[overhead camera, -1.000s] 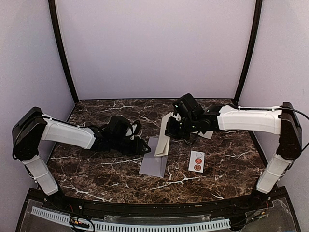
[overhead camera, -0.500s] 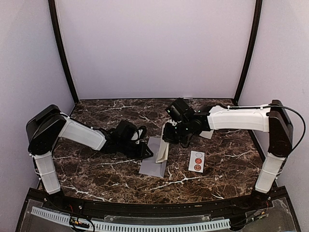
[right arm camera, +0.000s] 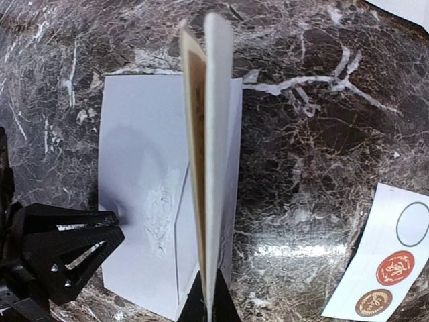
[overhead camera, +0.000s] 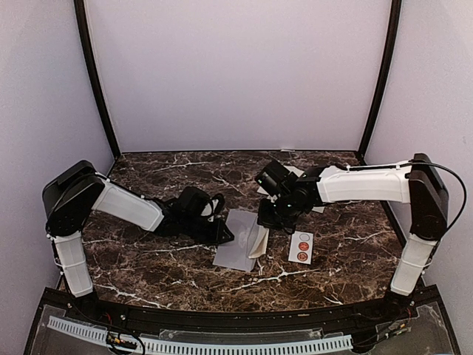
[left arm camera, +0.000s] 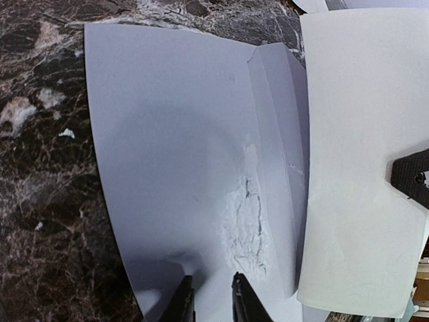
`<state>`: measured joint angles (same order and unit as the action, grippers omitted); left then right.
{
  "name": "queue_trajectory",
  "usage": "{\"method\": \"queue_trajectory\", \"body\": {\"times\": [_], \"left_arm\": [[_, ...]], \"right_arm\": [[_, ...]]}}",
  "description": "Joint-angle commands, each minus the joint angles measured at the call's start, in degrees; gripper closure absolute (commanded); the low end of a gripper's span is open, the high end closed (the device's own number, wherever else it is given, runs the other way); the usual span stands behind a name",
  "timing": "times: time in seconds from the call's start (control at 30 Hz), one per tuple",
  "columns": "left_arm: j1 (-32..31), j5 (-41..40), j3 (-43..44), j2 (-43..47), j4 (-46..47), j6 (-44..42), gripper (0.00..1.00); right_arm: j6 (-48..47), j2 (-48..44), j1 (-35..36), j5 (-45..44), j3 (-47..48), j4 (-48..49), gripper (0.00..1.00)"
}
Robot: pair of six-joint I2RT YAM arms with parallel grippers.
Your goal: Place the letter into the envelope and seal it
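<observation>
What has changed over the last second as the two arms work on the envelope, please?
The right claw, shut on the letter, carried it toward the near edge and down to the right side of the envelope. The left claw shifted rightward to the envelope's left edge. The envelope and the sticker strip stayed put.

sticker strip [right arm camera: 385, 268]: cut by edge | envelope [right arm camera: 137, 174]: partly behind letter [right arm camera: 216, 134]
</observation>
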<state>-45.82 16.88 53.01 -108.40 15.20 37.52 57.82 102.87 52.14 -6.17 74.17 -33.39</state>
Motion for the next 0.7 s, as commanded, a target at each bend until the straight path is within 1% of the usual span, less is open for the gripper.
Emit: {"method": "queue_trajectory", "body": {"times": [0.0, 0.1, 0.33, 0.67], "left_arm": [[0.12, -1.56, -2.00, 0.58, -2.49, -0.27, 0.81], [0.12, -1.73, -2.20, 0.87, -2.75, -0.38, 0.81], [0.12, -1.11, -2.21, 0.98, -3.12, -0.54, 0.81], [0.12, -0.15, -2.48, 1.01, -2.79, -0.02, 0.81]], "right_arm": [[0.84, -1.43, 0.33, -1.63, -1.71, -1.42, 1.00], [0.27, -1.76, 0.04, -0.61, -2.69, -0.40, 1.00], [-0.50, -4.80, -2.01, 7.20, -12.19, 12.32, 1.00], [-2.40, -3.36, -2.04, 8.24, -14.03, 16.84, 1.00]]}}
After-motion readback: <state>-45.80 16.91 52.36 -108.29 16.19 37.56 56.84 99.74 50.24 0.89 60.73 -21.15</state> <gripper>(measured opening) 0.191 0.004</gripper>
